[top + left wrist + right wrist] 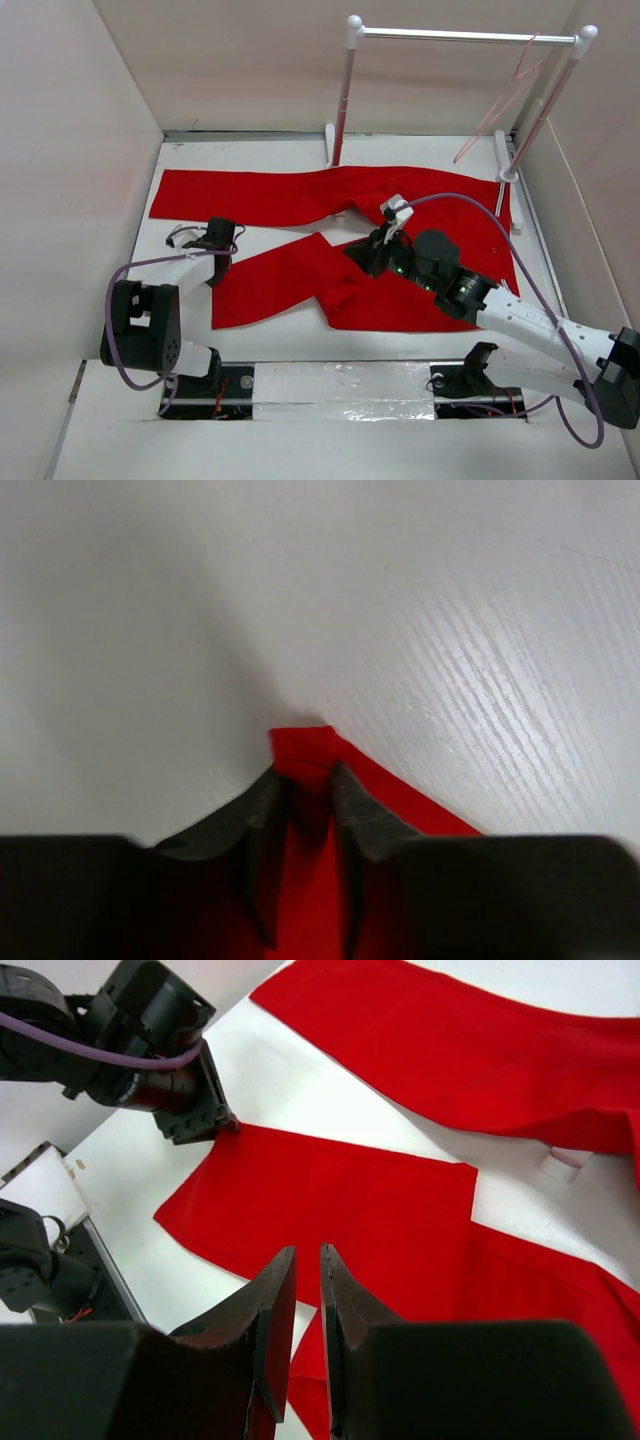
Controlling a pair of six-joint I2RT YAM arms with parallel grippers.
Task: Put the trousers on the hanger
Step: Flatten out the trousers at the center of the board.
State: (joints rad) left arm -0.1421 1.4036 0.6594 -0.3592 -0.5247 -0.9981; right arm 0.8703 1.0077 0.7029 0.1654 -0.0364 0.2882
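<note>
Left hand (305, 772) is clamped on a hem corner of the trousers (290, 195) — smooth red cloth spread flat on the white counter (280, 343). Right hand (298, 1252) hovers above them, fingers nearly touching, empty. Thin pink wire hanger (493, 112) hangs from the rack (460, 36).

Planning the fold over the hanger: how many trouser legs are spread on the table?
2. One leg stretches left along the far side; the other lies nearer, angled toward the left pincer, which pinches its corner.
</note>
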